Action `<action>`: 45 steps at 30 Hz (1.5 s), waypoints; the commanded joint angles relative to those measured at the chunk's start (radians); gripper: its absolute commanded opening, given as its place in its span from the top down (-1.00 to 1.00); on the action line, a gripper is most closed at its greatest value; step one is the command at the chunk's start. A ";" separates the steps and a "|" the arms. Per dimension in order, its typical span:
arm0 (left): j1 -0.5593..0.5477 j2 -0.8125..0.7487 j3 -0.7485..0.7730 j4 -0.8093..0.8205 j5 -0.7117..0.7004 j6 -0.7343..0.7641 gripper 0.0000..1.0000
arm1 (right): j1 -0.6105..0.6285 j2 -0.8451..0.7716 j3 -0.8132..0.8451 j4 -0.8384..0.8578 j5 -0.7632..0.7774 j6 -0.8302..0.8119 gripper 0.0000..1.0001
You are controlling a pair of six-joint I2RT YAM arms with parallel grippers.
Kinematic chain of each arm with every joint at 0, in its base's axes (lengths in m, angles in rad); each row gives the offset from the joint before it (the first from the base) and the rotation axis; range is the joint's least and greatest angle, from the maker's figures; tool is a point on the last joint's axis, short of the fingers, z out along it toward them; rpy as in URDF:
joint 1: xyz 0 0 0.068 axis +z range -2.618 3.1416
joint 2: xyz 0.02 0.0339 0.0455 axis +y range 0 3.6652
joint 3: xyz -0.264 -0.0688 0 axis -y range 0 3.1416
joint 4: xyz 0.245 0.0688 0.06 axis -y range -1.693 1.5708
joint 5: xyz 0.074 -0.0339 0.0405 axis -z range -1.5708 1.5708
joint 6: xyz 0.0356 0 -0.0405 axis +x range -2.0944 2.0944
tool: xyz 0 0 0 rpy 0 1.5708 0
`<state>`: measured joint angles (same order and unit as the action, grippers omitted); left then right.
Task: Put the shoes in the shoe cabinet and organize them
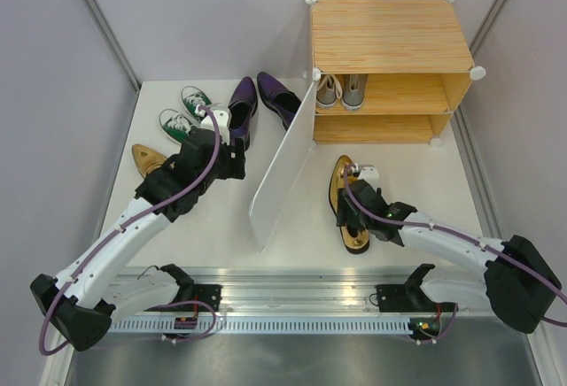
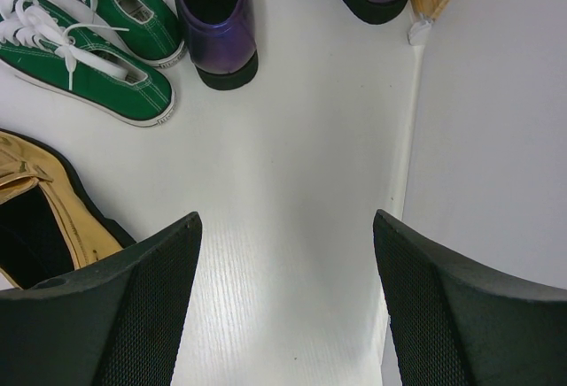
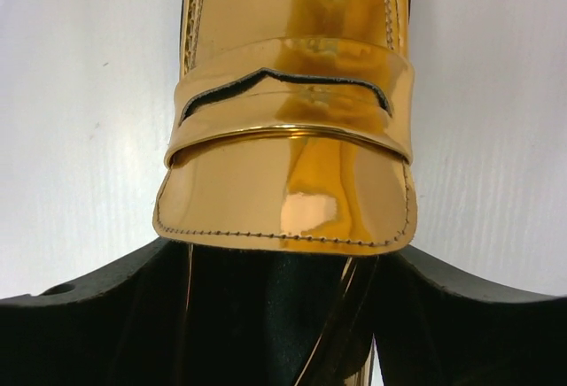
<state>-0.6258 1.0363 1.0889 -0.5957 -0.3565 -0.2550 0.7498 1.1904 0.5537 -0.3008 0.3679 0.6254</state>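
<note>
On the bench, at 1 o'clock, the shoe cabinet is standing with its white door hanging open toward 7 o'clock. The grey sneakers are sitting on its upper shelf. At 5 o'clock a gold pointed shoe is lying toe toward 12; the right end effector is straddling its heel opening, and clamping cannot be confirmed. At 10 o'clock the left end effector is hovering over bare bench, fingers wide apart and holding nothing. The green sneakers, purple dress shoes and second gold shoe are lying near it.
</note>
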 commanded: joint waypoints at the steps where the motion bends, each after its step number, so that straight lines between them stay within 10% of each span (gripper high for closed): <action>1: -0.005 0.002 -0.006 0.025 0.001 0.037 -0.63 | -0.007 -0.103 0.023 -0.006 -0.073 -0.001 0.99; 27: -0.012 -0.015 -0.004 0.027 0.004 0.039 -0.64 | -0.119 -0.561 0.049 -0.112 0.139 0.002 0.99; 45: -0.026 -0.030 -0.006 0.025 0.001 0.040 -0.64 | -0.460 -0.203 0.425 0.045 -0.107 -0.182 0.99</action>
<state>-0.6456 1.0283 1.0889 -0.5961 -0.3569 -0.2474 0.3622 0.9565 0.8684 -0.4046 0.3504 0.4847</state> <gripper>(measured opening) 0.819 0.621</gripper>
